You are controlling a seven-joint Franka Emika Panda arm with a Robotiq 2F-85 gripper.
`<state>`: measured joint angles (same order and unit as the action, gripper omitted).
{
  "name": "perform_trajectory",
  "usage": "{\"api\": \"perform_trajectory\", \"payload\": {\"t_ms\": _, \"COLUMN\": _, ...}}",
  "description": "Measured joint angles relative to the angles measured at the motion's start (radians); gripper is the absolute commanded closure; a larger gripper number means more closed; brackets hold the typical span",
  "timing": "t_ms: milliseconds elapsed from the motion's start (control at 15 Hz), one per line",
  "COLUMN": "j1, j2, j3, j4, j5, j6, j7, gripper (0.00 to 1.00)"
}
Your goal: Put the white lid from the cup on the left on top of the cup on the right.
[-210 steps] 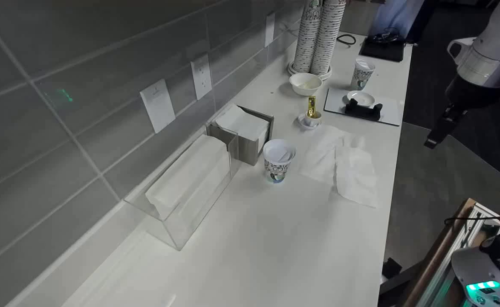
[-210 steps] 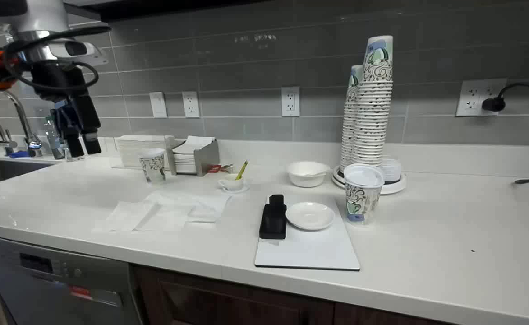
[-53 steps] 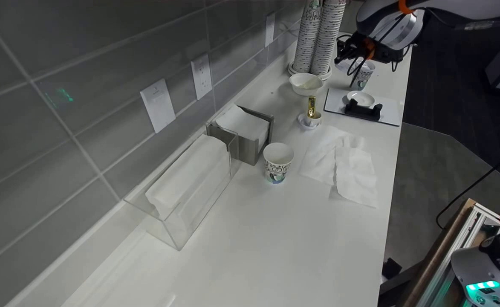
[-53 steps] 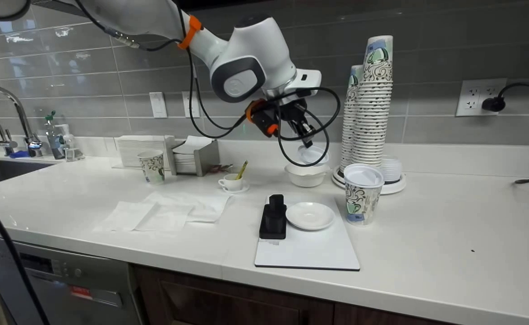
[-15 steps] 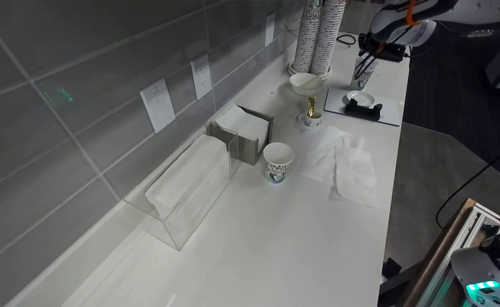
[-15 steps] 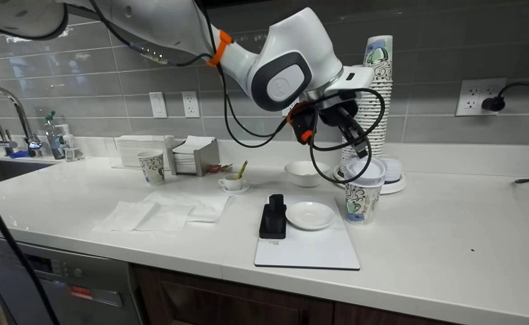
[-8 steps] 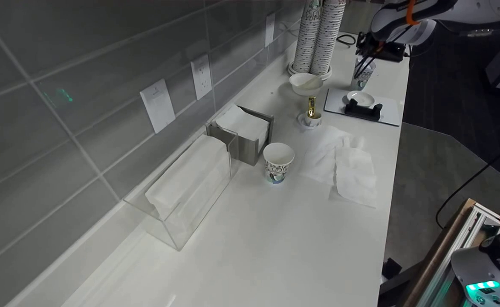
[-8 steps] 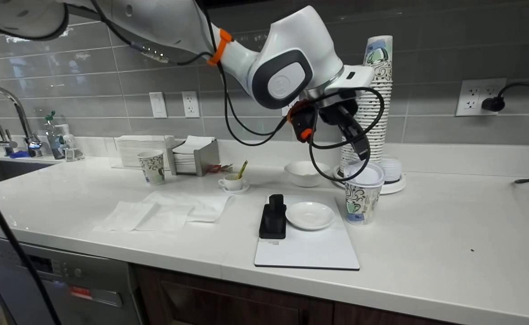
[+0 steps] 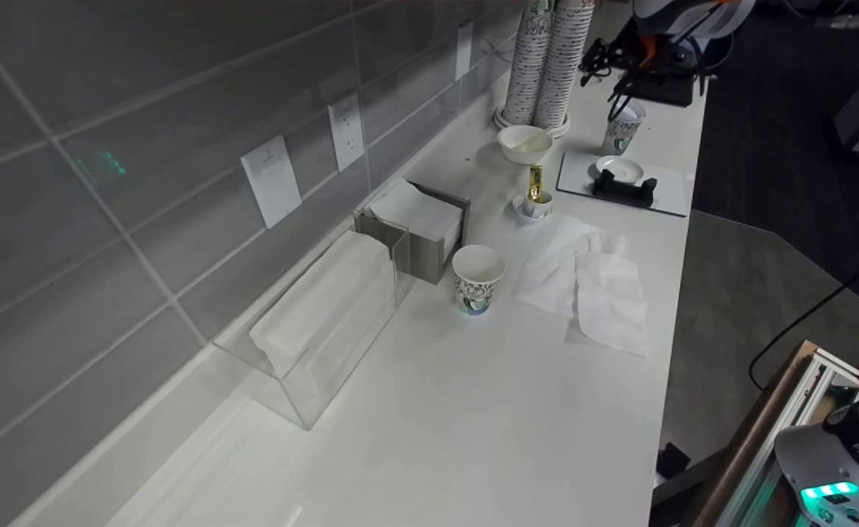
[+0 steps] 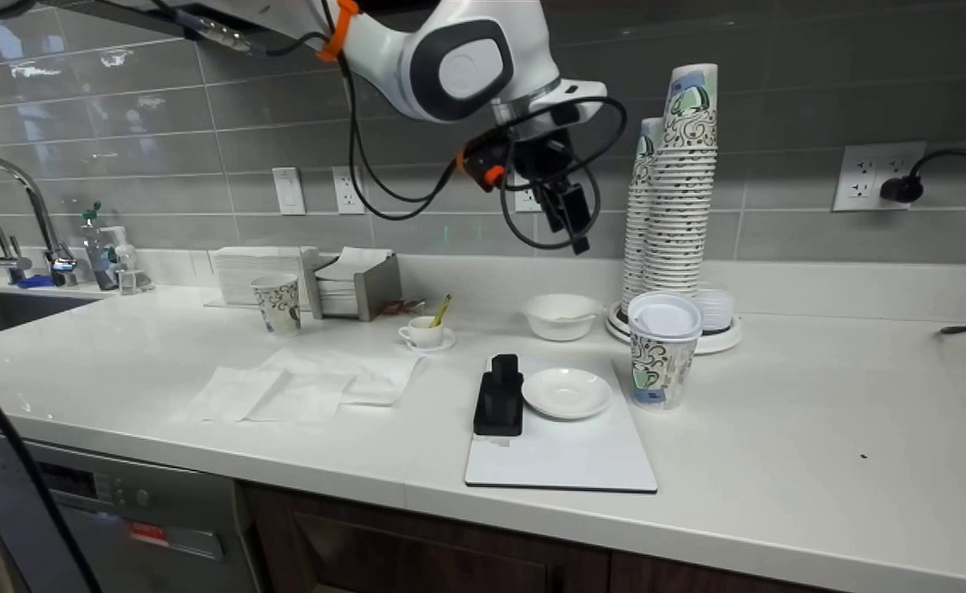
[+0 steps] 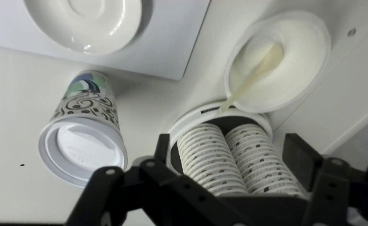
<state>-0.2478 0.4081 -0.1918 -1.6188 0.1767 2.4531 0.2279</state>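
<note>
Pincer (image 11: 229, 150) lifted away, spread; lid (image 10: 665, 315) atop right cup (image 10: 662, 366).

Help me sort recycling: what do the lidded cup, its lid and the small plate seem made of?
Lidded cup: likely paper, matte, with printed swirls. White lid: probably plastic, satin, with moulded rings. Small plate: probably glazed ceramic, glossy, with sharp highlights.

I take the tall double stack of white, swirl-printed paper cups (image 10: 684, 222) as my landmark. In an exterior view I look down from high, well apart from it, lengthwise along the glossy white countertop (image 9: 414, 439) towards it. In an exterior view I face the grey tiled wall (image 10: 812, 99) across that countertop, nearer the stack. My wrist view points steeply down, nearest it. All three share the stack and the round white bowl (image 11: 300, 62) just beside it.
</note>
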Motion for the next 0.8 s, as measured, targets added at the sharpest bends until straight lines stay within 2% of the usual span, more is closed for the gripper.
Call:
{"api": "perform_trajectory", "payload": {"t_ms": 200, "j1": 0.073, "j2": -0.104, "j3": -0.039, "j4": -0.085, "j5": -0.174, "j6": -0.116, "j7": 0.026, "gripper": 0.00}}
{"api": "perform_trajectory", "payload": {"t_ms": 333, "j1": 0.105, "j2": -0.174, "j3": -0.037, "j4": -0.149, "j5": -0.257, "j6": -0.188, "j7": 0.016, "gripper": 0.00}}
{"api": "perform_trajectory", "payload": {"t_ms": 667, "j1": 0.147, "j2": -0.365, "j3": 0.033, "j4": -0.356, "j5": -0.289, "j6": -0.319, "j7": -0.114, "gripper": 0.00}}
{"api": "perform_trajectory", "payload": {"t_ms": 800, "j1": 0.148, "j2": -0.393, "j3": 0.044, "j4": -0.378, "j5": -0.288, "j6": -0.323, "j7": -0.114, "gripper": 0.00}}
